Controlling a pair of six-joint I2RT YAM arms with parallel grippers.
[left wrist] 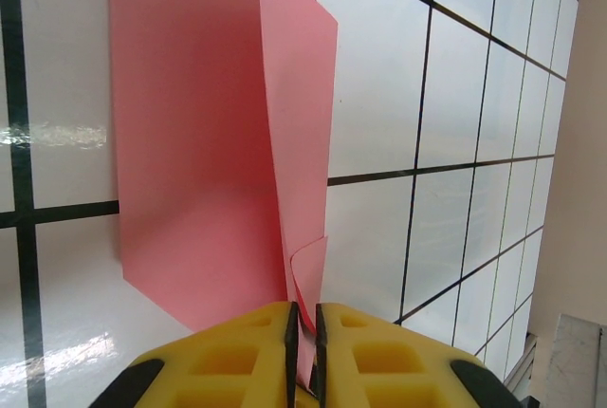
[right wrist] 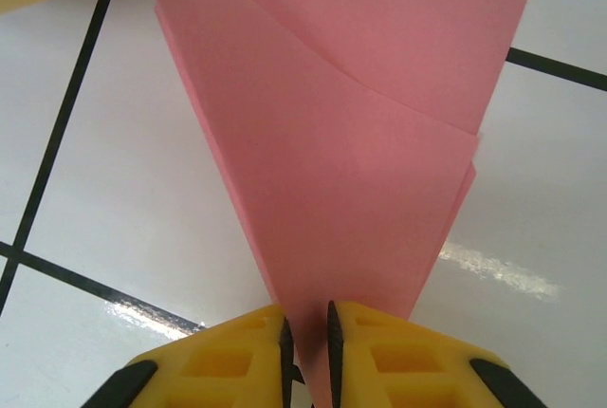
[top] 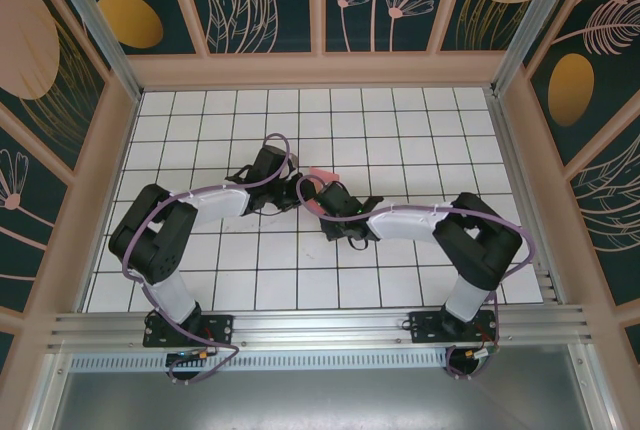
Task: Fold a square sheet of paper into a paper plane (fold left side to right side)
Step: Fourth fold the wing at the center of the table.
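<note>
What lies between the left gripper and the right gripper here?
The thin pink-red square sheet of paper, partly folded: the top external view shows it there, and the wrist views show the left gripper and right gripper slightly open around it.

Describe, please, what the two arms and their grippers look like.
Both the left arm and the right arm have black joint housings and white link sections, with a purple cable looping along each. The left gripper and right gripper carry yellow fingers with moulded rectangular pockets and black outer edges.
</note>
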